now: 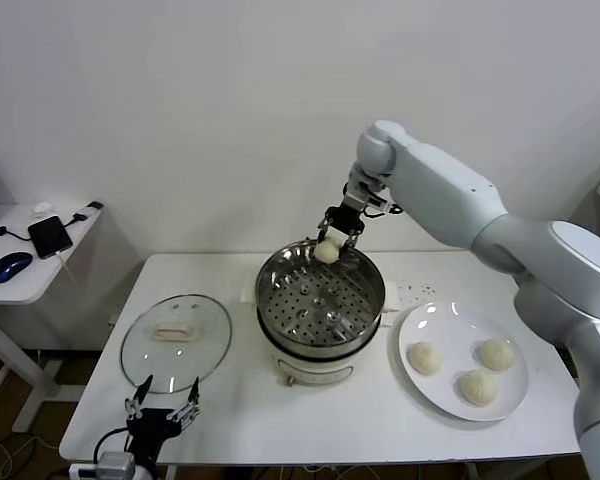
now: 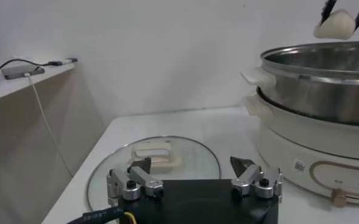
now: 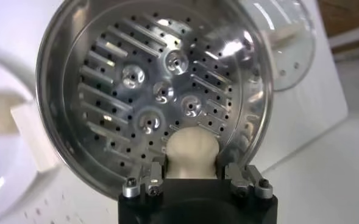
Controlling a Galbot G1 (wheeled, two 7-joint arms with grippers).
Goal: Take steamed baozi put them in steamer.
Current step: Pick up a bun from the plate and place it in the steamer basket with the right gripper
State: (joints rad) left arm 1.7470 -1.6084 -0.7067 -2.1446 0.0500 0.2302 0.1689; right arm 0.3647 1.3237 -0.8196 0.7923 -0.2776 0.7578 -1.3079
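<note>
Baozi [image 1: 327, 251] in right claw [image 1: 339, 231] above steamer [image 1: 320, 296].

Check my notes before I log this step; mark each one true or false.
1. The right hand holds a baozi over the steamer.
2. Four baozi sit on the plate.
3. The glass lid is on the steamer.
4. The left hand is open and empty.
1. True: the right hand grips a baozi above the steamer.
2. False: three baozi remain on the plate.
3. False: the glass lid lies on the table, left of the steamer.
4. True: the left hand is open and empty near the table's front edge.
</note>
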